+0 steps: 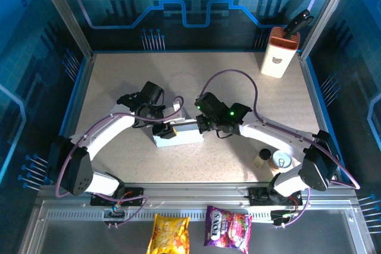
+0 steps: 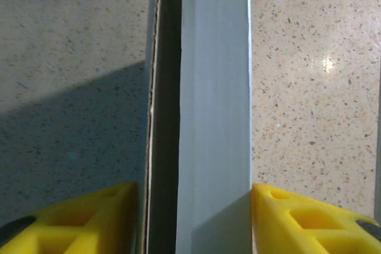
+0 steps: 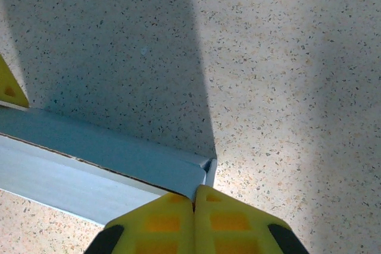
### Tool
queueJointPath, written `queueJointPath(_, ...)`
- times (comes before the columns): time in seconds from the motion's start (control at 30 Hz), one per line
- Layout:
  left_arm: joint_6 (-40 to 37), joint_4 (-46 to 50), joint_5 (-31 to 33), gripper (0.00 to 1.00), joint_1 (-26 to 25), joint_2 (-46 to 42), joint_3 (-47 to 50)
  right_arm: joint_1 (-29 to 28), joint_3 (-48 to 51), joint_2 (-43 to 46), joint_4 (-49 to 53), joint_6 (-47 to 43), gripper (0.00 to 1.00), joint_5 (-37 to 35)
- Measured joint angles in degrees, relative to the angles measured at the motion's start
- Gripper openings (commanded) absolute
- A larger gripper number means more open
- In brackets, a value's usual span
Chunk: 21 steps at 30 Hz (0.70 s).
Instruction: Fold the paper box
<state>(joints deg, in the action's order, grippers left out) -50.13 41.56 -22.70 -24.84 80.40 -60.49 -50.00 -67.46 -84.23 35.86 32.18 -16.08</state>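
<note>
The paper box (image 1: 181, 136) is a pale grey-white shallow rectangle lying mid-table. My left gripper (image 1: 166, 130) straddles its left part. In the left wrist view both yellow fingers (image 2: 309, 225) are open at the box's (image 2: 214, 117) opposite sides, with a dark open slit beside its long panel. My right gripper (image 1: 206, 125) is at the box's right end. In the right wrist view its fingertips (image 3: 172, 218) are pressed together where the end wall of the box (image 3: 107, 159) runs into their seam at the corner.
A tall white-and-orange container (image 1: 278, 56) holding a dark tool stands at the back right. A can (image 1: 281, 160) and a small jar (image 1: 262, 157) sit by the right arm's base. Two snack bags (image 1: 169, 234) lie on the front rail.
</note>
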Motion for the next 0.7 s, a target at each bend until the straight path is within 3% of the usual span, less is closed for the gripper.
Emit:
queueJointPath(0.33,16.35,-3.87,4.66,0.59,0.0,-9.88,0.07,-0.63,0.02,0.0,0.07,0.02,0.0,-0.85)
queueJointPath(0.57,36.35,-3.37,13.62,0.58,0.0,-18.43,0.7,-1.46,0.26,-0.02,-0.07,0.26,0.0,-1.99)
queueJointPath(0.7,47.04,-0.63,15.13,0.59,0.0,-20.87,0.76,-1.9,0.42,-0.02,-0.42,0.72,0.0,-2.86)
